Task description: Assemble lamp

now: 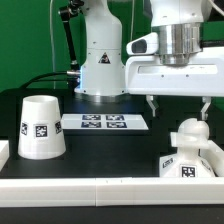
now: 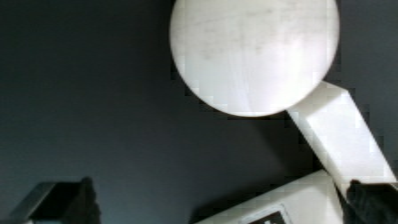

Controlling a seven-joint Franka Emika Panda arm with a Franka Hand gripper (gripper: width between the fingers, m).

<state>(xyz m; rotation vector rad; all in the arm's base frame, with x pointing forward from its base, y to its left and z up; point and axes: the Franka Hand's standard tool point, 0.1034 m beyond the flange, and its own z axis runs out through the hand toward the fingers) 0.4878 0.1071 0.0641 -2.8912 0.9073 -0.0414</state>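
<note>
Where the arm reaches down in the upper right of the exterior view, its wrist points straight at the table. The gripper hangs just above the bulb post. Its two fingers are spread wide and hold nothing, and a small gap shows between the fingertips and the post's round top.

At the upper middle of that frame stands the glossy robot pedestal. The marker board lies flat on the black table near the middle of the frame, between the shade and the base. A low white wall runs along the lower edge.

The shade stands wide end down at the exterior view's left, with a tag on its side, well apart from the other parts. The base sits at the lower right, close to the white wall, with the bulb post on the table behind it. In the wrist view the bulb post shows as a large matte white oval, with a blurred white edge of the base near it.
</note>
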